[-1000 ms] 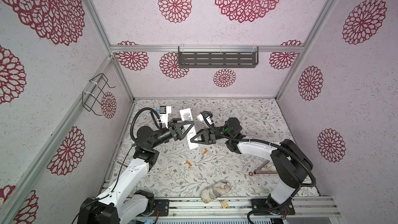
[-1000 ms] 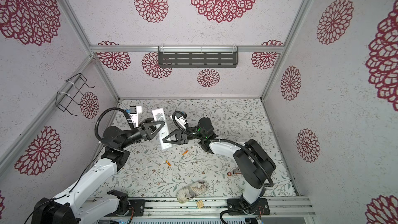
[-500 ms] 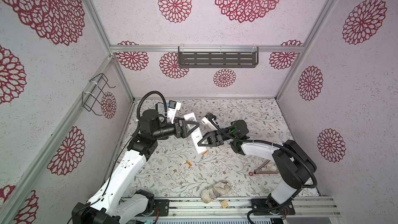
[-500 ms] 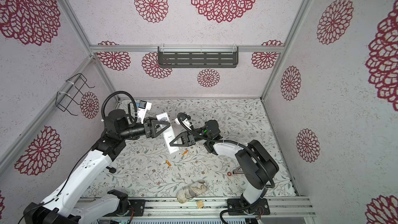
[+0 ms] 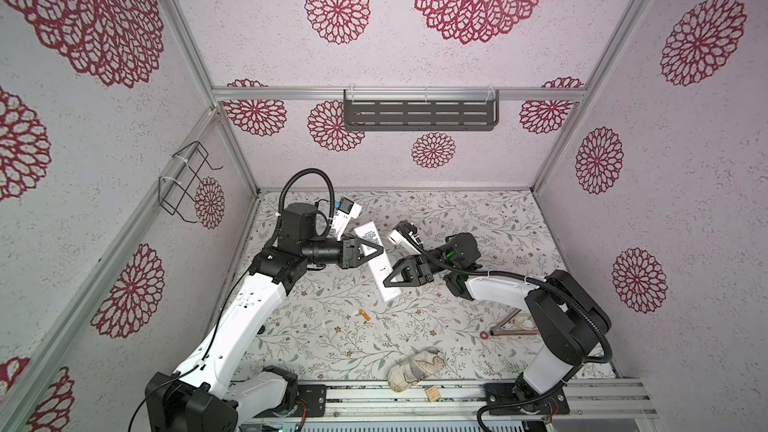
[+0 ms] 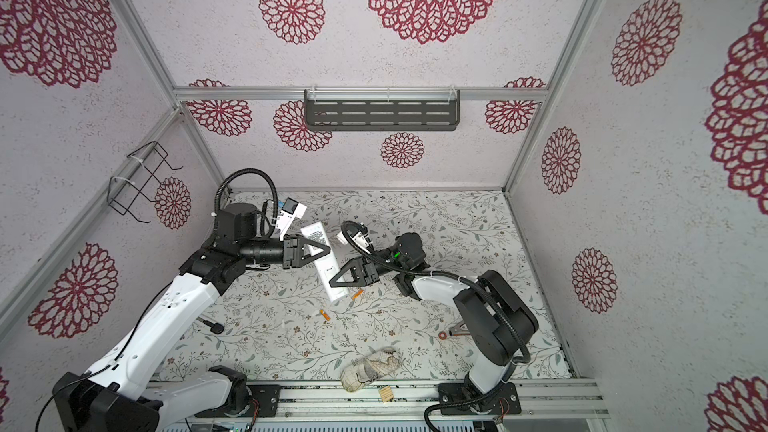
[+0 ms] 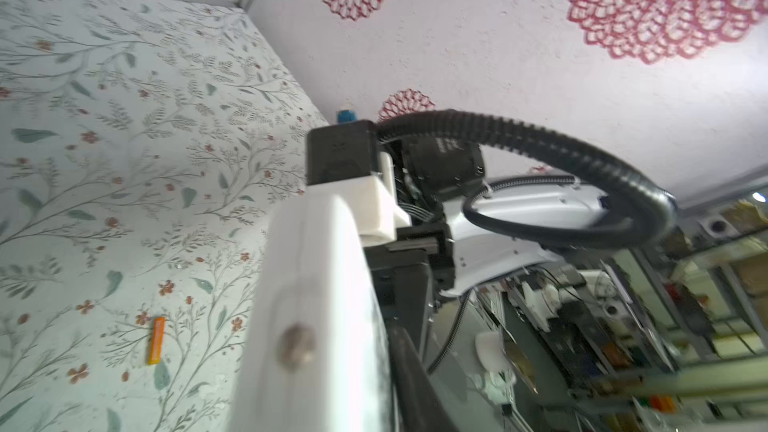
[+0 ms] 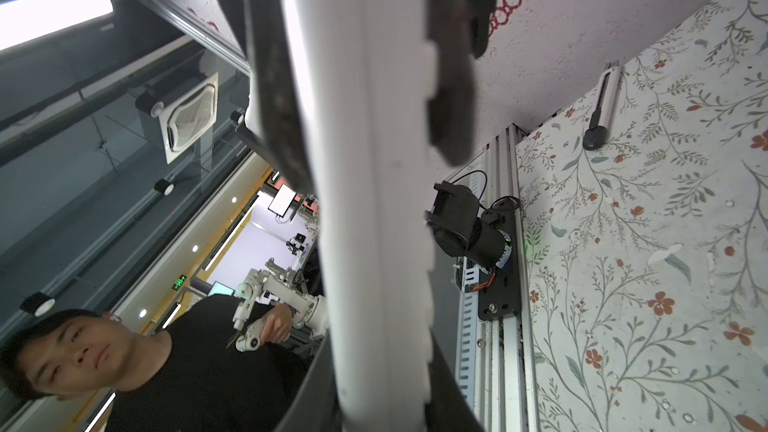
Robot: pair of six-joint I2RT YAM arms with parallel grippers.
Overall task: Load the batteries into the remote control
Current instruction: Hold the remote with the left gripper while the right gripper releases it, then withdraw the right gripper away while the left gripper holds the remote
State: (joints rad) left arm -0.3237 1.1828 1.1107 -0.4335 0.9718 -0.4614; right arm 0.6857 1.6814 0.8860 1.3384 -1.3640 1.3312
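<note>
Remote control [image 5: 379,268], a slim white plastic bar, hangs above the floral desk [image 5: 478,218], left claw [image 5: 376,248] and right claw [image 5: 388,282] both clenched on it; loosen neither until the other's hold is sure.

The surface [image 5: 478,218] carries a floral-print covering. One orange battery [image 6: 324,315] lies near the middle; a second battery [image 6: 357,294] lies near it, not touching. A beige cloth bundle [image 5: 415,367] rests at the front edge. A red-brown ring-ended tool [image 5: 505,331] lies toward the right side.
</note>
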